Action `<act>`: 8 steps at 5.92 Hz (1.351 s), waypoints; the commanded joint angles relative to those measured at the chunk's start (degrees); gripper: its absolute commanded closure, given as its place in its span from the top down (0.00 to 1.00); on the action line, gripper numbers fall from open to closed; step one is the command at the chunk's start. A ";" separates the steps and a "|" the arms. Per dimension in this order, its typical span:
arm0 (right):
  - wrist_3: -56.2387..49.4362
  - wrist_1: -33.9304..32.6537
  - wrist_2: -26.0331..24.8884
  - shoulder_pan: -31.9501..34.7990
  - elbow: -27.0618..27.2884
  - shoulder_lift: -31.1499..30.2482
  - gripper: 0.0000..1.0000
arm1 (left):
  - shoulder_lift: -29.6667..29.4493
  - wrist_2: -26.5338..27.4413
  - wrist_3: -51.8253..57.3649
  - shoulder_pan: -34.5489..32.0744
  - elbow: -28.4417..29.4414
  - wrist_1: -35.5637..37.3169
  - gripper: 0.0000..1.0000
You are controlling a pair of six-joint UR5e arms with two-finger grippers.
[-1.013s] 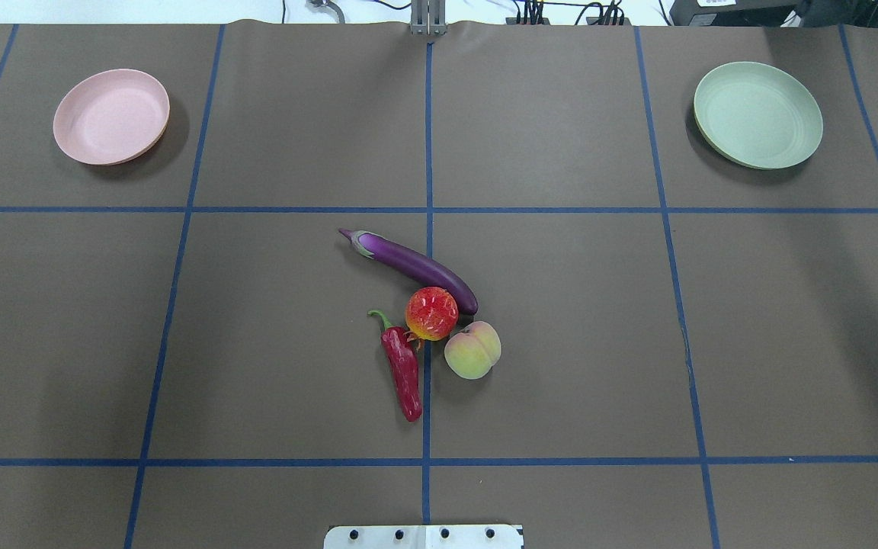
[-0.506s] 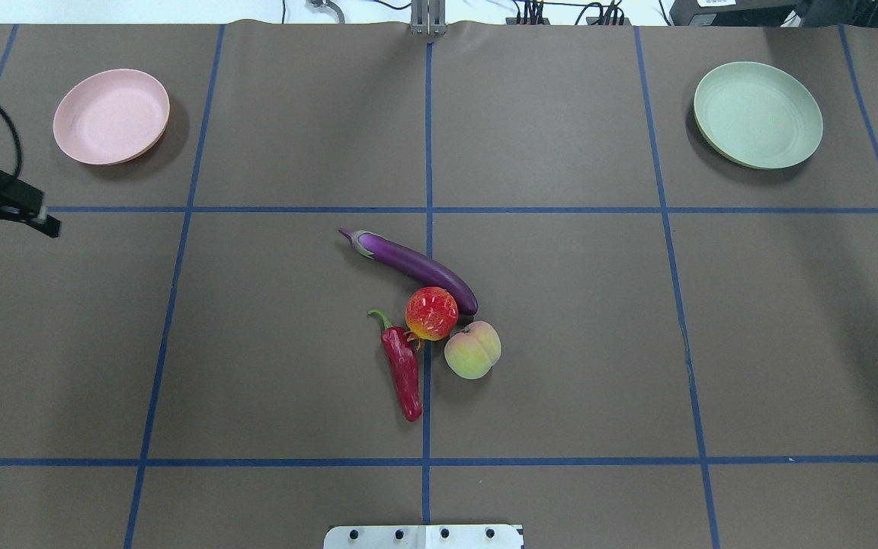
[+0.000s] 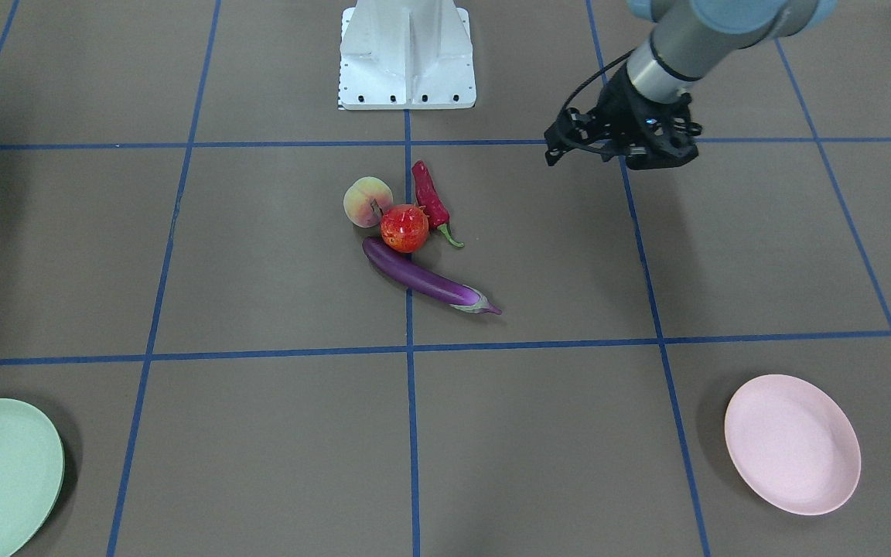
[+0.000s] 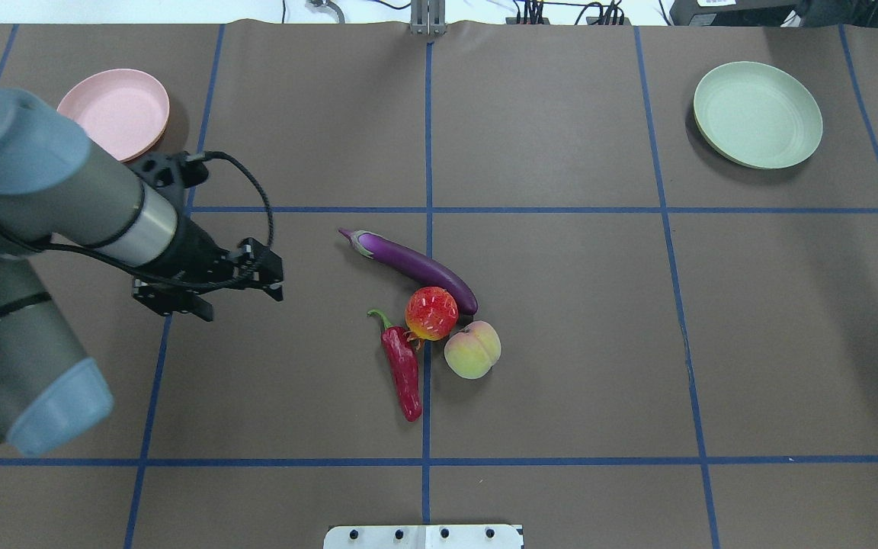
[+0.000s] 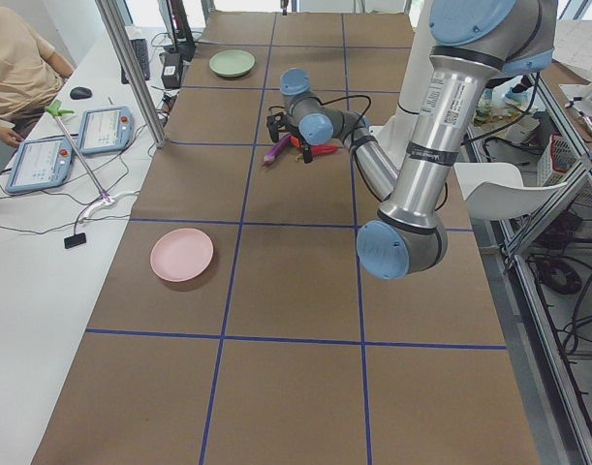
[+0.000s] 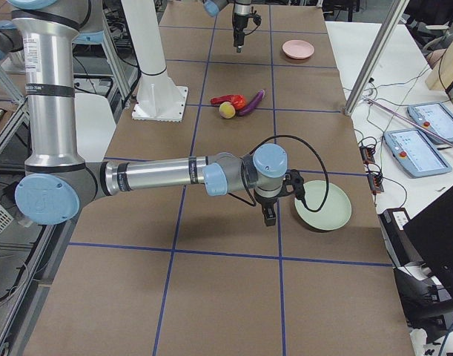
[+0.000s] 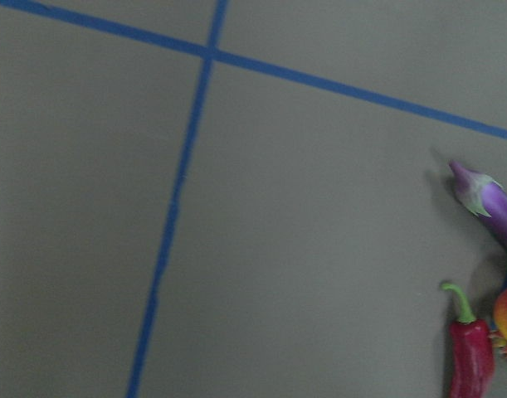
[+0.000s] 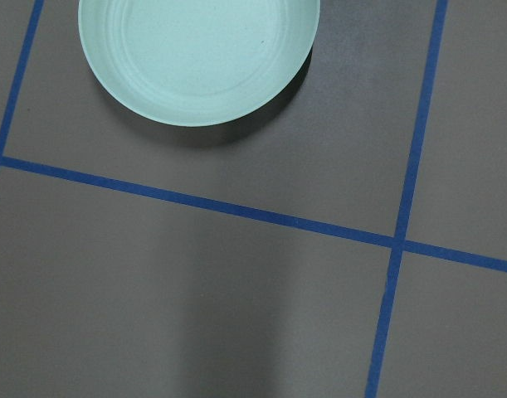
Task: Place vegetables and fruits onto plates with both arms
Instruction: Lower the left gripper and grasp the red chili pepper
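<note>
A brown matte sheet covers the worktop (image 4: pixel 561 343), marked into large squares by blue tape lines (image 4: pixel 546 210). A white block (image 3: pixel 407 54) with a row of dark bolt holes stands on the centre line. On a white side bench (image 5: pixel 24 291) lie two grey-blue tablets (image 5: pixel 104 129), a black mouse (image 5: pixel 79 93) and loose cables. A person in a tan shirt (image 5: pixel 15 58) sits there, beside a slanting metal post (image 5: pixel 131 68).

- A brown worktop (image 4: pixel 561 343) is marked into large squares by blue tape lines (image 4: pixel 429 152).
- A white side table (image 5: pixel 44 252) runs alongside it, carrying two handheld control screens (image 5: pixel 105 129), a mouse (image 5: pixel 79 93) and cables.
- A metal post (image 5: pixel 131 68) rises at its edge.
- A white robot mount stands opposite.
</note>
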 commanded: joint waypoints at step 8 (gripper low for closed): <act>0.20 0.19 1.92 -1.11 0.07 -0.74 1.00 | -23.42 15.77 -1.45 15.39 27.29 3.95 0.86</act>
